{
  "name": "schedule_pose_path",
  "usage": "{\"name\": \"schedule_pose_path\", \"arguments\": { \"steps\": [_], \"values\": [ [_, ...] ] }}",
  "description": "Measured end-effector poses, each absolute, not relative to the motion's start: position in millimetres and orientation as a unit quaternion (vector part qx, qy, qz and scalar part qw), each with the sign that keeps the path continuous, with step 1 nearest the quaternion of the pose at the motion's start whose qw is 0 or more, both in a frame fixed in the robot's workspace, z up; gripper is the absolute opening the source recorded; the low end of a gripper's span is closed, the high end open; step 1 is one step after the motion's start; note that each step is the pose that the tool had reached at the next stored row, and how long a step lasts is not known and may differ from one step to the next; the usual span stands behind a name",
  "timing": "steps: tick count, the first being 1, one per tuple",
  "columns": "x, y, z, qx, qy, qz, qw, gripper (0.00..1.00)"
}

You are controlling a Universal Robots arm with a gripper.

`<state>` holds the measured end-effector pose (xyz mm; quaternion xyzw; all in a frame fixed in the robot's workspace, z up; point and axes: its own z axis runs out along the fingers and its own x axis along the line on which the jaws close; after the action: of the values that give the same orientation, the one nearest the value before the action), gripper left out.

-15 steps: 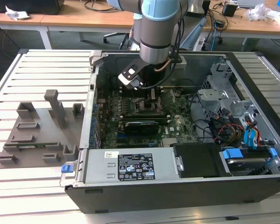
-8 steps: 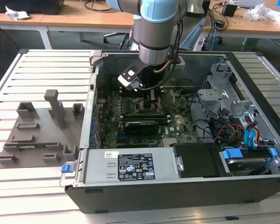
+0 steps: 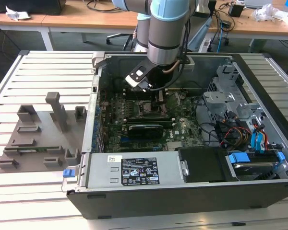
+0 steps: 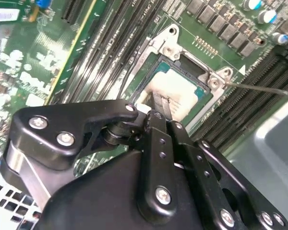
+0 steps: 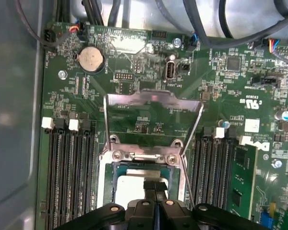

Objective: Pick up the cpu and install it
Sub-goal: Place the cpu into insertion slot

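The two black fingers (image 5: 150, 188) are pressed together, their tips over the raised-frame side of the silvery cpu (image 5: 130, 184) lying flat in its socket (image 5: 144, 155).

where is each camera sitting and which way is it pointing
exterior view: off the arm, high beside the open computer case, looking down into it; the arm and gripper show.
first wrist view: on the wrist, facing the motherboard and the raised socket frame; the gripper shows.
second wrist view: on the wrist, looking along the gripper body toward the socket.
shared: both wrist views show the cpu lying in the socket beneath the shut gripper.
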<state>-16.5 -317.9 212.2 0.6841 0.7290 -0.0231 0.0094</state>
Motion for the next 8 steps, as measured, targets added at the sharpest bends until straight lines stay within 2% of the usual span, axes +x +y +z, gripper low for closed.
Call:
{"name": "schedule_pose_path", "arguments": {
  "steps": [8],
  "values": [
    [-16,-318,241,0.684,0.729,-0.023,0.010,0.11]
  ]
}}
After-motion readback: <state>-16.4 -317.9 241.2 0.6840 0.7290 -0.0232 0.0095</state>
